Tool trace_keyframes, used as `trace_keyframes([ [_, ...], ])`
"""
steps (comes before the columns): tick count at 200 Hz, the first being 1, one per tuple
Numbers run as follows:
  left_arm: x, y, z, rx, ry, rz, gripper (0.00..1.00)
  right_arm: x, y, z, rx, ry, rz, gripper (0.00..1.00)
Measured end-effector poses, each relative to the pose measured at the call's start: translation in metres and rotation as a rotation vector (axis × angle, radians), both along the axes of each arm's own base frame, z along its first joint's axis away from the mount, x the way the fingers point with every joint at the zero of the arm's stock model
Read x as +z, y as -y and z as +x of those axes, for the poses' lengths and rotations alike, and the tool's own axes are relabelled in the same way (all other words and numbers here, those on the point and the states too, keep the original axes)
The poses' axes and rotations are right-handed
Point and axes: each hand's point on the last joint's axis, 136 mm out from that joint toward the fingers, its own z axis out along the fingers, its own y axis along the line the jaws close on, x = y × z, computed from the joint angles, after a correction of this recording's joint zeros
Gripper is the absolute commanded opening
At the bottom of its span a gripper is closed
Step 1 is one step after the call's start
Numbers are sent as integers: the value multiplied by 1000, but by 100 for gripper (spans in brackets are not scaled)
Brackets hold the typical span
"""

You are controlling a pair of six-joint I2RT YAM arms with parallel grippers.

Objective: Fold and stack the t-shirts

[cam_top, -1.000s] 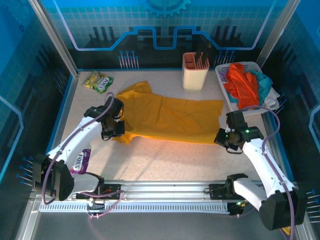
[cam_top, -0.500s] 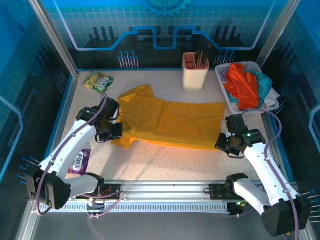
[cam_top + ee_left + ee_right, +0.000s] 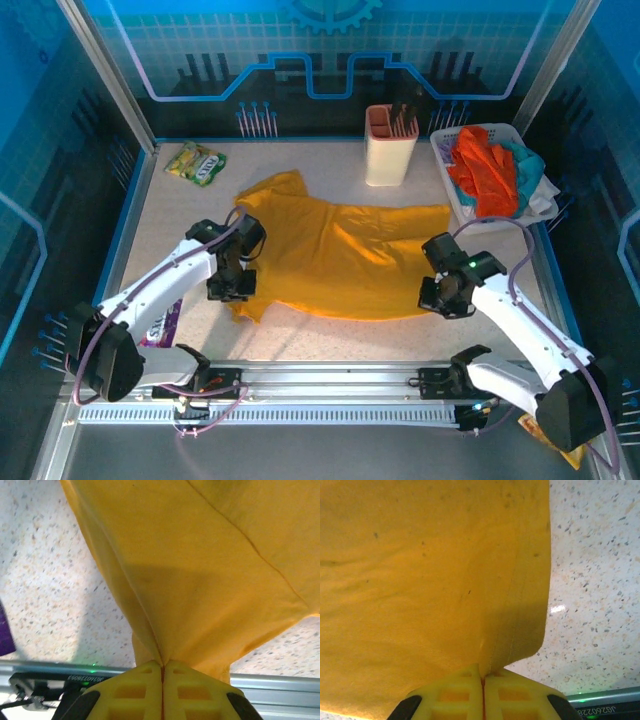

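Cloth of the mustard-yellow tee (image 3: pixel 340 255) sits pinched by left gripper (image 3: pixel 232 288) at 8 o'clock, right gripper (image 3: pixel 445 300) at 4 o'clock.

This looks like a robot test cell in a lab. A speckled worktop (image 3: pixel 330 335) sits inside a booth of metal frame posts (image 3: pixel 107 75) and blue see-through panels (image 3: pixel 330 60) printed with circuit-style lines. Two white robot arms, left (image 3: pixel 160 284) and right (image 3: pixel 520 325), are bolted to a metal rail (image 3: pixel 330 378) at the near edge.
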Motion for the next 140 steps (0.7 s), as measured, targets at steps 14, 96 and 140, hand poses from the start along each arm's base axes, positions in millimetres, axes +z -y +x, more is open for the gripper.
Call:
trace_keyframes([
  [14,-2,-3,-7,-8,-24,25,22,-3,-2,-4,6,-15,-11,11],
  [96,6,-2,1,-37,-40,74,56,0,8,-4,-14,-5,-85,56],
  [140,42,8,89,32,178,-14,58,18,1,30,5,111,-41,83],
])
